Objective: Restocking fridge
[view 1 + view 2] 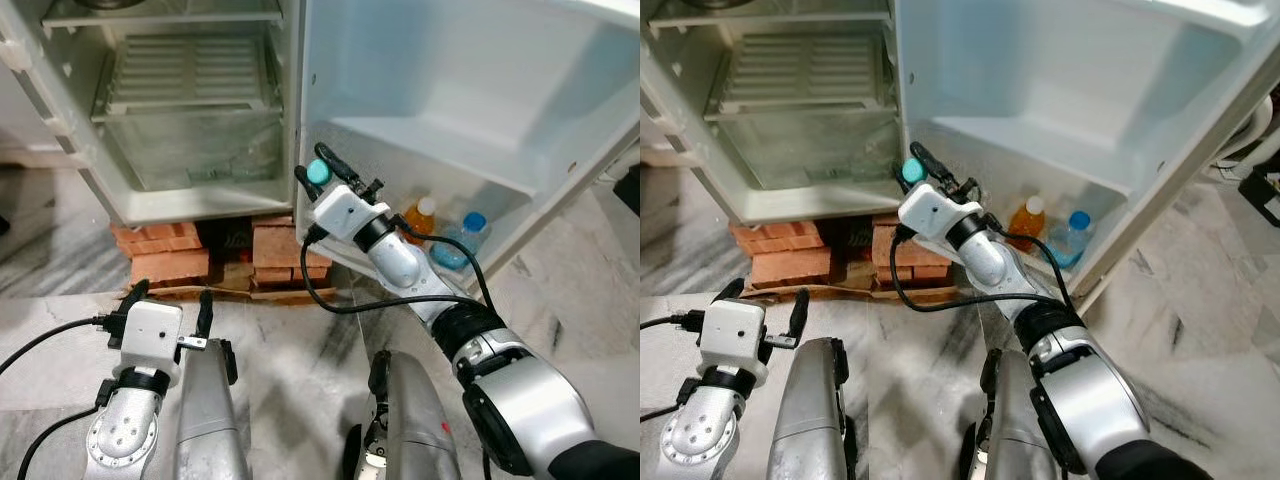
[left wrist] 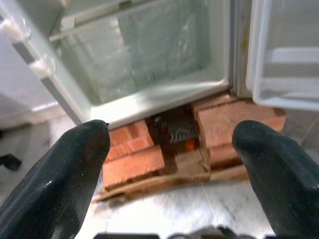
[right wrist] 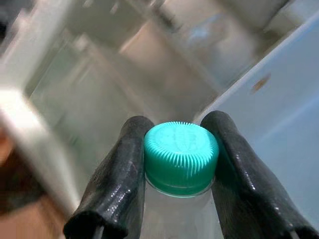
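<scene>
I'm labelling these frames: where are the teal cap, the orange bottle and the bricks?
teal cap (image 3: 181, 150): right wrist view, ribbed top.
orange bottle (image 1: 420, 220): left eye view, its body.
bricks (image 1: 165, 262): left eye view, face of the left stack.

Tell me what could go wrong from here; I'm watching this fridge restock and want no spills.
The right gripper holds the bottle with the teal cap only at its neck, so the bottle may swing or slip loose as it moves. It also hangs close to the edge of the open fridge door, which it could knock. The door shelf already holds an orange bottle and a blue-capped bottle; setting a third beside them may tip one.
</scene>
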Robot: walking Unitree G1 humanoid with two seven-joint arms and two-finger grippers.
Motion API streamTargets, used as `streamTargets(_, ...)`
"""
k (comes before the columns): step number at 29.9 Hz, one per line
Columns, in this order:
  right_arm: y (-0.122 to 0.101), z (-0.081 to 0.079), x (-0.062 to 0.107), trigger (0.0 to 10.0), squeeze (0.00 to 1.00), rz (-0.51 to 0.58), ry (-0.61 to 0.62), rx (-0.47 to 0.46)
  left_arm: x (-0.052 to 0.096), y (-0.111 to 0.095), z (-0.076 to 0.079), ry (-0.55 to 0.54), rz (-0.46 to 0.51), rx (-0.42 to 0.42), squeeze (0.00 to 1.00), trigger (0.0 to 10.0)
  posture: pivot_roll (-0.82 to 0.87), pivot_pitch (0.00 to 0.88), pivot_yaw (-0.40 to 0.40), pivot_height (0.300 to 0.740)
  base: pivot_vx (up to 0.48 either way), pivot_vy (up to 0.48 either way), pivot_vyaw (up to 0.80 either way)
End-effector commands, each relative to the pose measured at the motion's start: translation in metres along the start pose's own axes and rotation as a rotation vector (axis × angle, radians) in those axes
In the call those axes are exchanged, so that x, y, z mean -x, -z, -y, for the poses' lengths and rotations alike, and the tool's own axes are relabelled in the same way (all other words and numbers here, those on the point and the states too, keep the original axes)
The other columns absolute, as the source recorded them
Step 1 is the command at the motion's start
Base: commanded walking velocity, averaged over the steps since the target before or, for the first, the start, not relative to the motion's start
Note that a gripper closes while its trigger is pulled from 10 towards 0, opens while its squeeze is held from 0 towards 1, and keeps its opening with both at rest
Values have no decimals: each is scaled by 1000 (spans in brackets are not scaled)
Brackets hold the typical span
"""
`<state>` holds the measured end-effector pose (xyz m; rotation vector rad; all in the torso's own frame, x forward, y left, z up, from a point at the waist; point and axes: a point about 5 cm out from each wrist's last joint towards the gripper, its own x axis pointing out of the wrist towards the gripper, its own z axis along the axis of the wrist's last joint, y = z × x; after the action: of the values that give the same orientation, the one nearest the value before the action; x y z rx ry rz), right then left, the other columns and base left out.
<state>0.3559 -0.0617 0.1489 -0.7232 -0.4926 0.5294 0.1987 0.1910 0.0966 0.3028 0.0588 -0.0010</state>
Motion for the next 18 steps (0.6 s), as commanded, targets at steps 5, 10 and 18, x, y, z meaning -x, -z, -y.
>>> streamTargets(5, 13, -6, 8, 10000, 0, -50, -16, 85, 14, -4, -8, -31, -25, -26, 0, 10000, 261, 320, -121, 546, 0, 0, 0)
streamTargets(10, 8, -5, 6, 10000, 0, -15, -9, 115, 21, -4, -10, -49, -41, -22, 0, 10000, 265, 329, -129, 546, 0, 0, 0)
streamTargets(18, 10, 4, -3, 10000, 0, -97, 73, -38, 30, -6, -9, -52, -63, -29, 0, 10000, 267, 371, -132, 546, 0, 0, 0)
